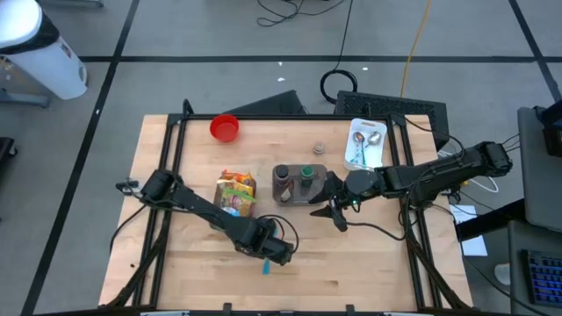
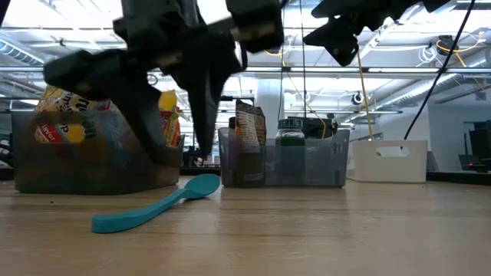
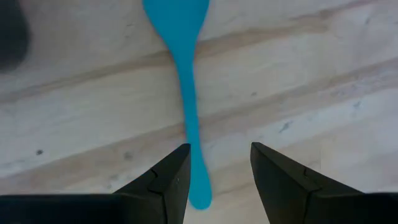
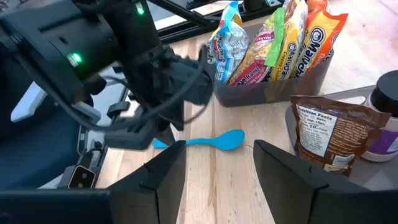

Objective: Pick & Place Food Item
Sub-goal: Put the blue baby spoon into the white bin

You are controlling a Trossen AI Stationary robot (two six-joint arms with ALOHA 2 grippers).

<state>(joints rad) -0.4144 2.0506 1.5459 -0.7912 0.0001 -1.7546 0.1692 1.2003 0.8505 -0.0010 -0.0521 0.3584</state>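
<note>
While the left gripper point(image 3: 214, 180) hangs low over the bench point(image 1: 369, 263) with its fingers spread, the blue spoon point(image 3: 183, 93) lies flat on the wood beneath it, its handle end between the open fingertips and its bowl pointing away. Nothing is held yet. Seen from above, the spoon point(image 1: 264, 264) sits near the front edge, just beside that gripper and well apart from the snack bin point(image 1: 236, 192) and the jar bin point(image 1: 299, 183). The right gripper point(image 1: 332, 209) hovers beside the jar bin, fingers likewise spread and empty. Judged by appearance, the spoon is light, stiff plastic (smooth, so likely slippery) and lies so low that the fingertips must nearly touch the wood to catch it. The narrow handle, roughly mid-length, looks the soundest place to pinch; the broad bowl would be awkward. A grip near the very end risks the spoon pivoting or slipping out.
</note>
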